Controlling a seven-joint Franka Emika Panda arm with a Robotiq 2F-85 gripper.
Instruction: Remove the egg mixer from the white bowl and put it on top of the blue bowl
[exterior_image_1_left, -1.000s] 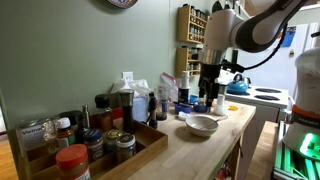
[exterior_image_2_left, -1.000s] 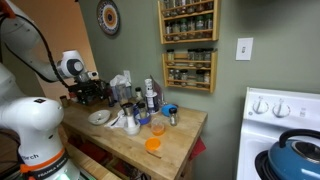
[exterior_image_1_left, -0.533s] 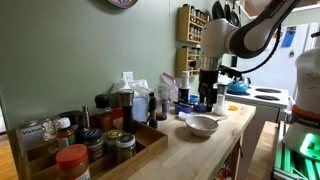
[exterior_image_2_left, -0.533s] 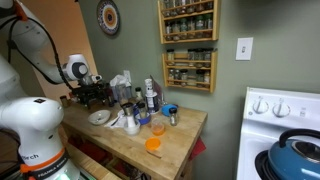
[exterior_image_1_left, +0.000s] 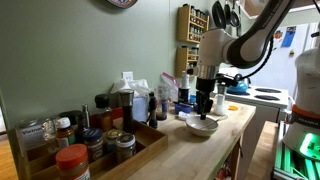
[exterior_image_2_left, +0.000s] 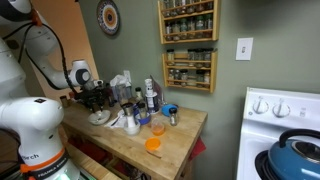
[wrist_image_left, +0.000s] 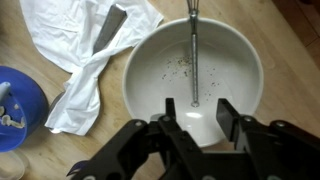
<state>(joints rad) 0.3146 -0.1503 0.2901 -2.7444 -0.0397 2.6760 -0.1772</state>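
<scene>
In the wrist view the white bowl lies straight below me. The egg mixer is a thin silvery rod that runs from the bowl's far rim down to its middle. My gripper hangs over the bowl's near side. Its jaws stand apart with nothing between them, and the mixer's near end sits just beyond the fingertips. The blue bowl stands at the left edge with something pale in it. In both exterior views the gripper hangs above the white bowl.
A crumpled white cloth lies left of the white bowl, between it and the blue bowl. Bottles and jars crowd the back of the wooden counter. An orange lid lies near its front. A blue kettle sits on the stove.
The arm has come almost straight down, bringing the gripper low over the white bowl. Nothing has been taken hold of.
</scene>
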